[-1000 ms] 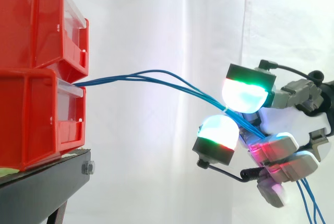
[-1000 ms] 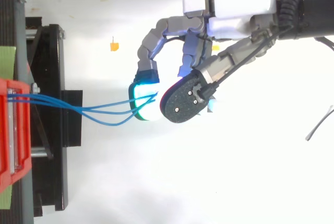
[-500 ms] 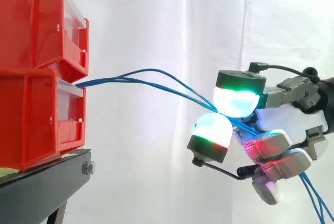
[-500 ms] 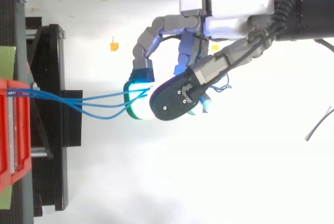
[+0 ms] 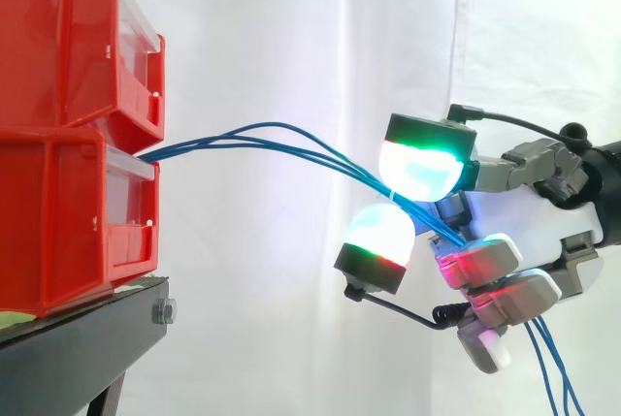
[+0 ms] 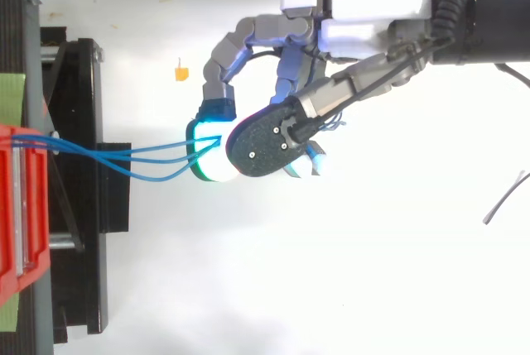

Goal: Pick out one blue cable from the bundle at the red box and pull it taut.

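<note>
Three thin blue cables (image 5: pixel 281 140) come out between the two stacked red bins (image 5: pixel 68 212) and arch across the gap to my hand (image 5: pixel 532 220). In the side view they pass between an upper glowing fingertip pad (image 5: pixel 422 166) and a lower pad (image 5: pixel 380 235), run through the curled fingers and hang down at the lower right. From above, the blue cables (image 6: pixel 141 160) converge under the pads of the hand (image 6: pixel 364 28), right of the red bin (image 6: pixel 21 206). The pads close on the bundle; whether a single cable is pinched I cannot tell.
The bins sit on a black stand (image 5: pixel 87 338), seen from above as a black frame (image 6: pixel 79 231). A small orange marker (image 6: pixel 180 72) lies on the white floor, and a thin grey wire (image 6: pixel 505 202) lies at the far right. A white curtain hangs behind.
My hand has moved left toward the bins and slightly up. The span of cable between bin and pads has shortened, and the cables still bow.
</note>
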